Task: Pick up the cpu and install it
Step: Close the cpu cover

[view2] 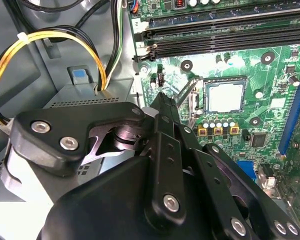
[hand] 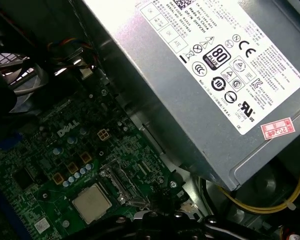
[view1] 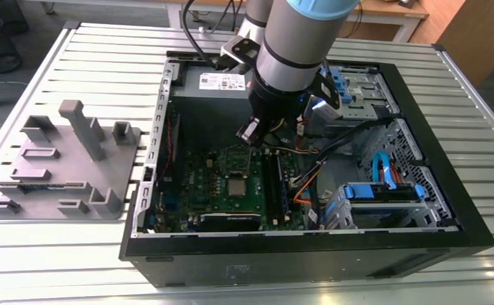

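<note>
The cpu (view1: 237, 186) is a small silver square lying flat in the socket on the green motherboard (view1: 198, 181) inside the open computer case. It is also in the second wrist view as the cpu (view2: 225, 97) and in the first wrist view as the cpu (hand: 91, 202). My gripper (view1: 248, 135) hangs above the board, a little behind the socket toward the power supply. In the second wrist view the gripper (view2: 161, 99) looks shut with nothing in it, its tip apart from the cpu. A metal socket frame (view2: 187, 95) lies between the tip and the cpu.
A grey power supply (hand: 200, 75) stands close behind the gripper. Yellow and black cables (view2: 40, 42) loop beside it. Memory slots (view2: 225, 35) run along the socket's side. Blue drive cages (view1: 383, 190) fill the case on the exterior view's right. A grey holder tray (view1: 60, 165) lies outside the case on the left.
</note>
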{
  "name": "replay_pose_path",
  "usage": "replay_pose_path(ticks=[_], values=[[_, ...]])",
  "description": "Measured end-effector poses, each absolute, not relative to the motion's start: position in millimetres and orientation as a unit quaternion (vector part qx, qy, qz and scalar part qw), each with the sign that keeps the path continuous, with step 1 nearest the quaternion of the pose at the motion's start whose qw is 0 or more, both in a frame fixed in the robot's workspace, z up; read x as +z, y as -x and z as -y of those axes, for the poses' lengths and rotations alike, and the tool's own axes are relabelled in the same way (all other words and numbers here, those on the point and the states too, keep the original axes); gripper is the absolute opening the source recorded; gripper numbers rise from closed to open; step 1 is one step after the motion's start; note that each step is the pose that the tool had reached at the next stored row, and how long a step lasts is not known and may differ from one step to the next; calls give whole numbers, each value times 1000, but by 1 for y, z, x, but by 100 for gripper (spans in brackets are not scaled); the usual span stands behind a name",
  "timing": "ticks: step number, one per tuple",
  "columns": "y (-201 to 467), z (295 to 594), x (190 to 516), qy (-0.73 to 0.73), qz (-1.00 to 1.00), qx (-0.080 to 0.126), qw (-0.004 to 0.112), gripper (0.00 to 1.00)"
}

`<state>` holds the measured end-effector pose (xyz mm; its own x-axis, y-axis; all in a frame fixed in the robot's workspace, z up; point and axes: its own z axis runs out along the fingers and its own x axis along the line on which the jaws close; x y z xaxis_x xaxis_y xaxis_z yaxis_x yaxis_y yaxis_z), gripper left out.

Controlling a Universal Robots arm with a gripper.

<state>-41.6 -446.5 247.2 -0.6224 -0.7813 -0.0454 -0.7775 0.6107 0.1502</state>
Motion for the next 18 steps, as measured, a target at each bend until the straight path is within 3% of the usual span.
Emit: replay_pose_path(ticks=[18], values=[[42, 447, 249, -452, 889, -77, 14, 11]])
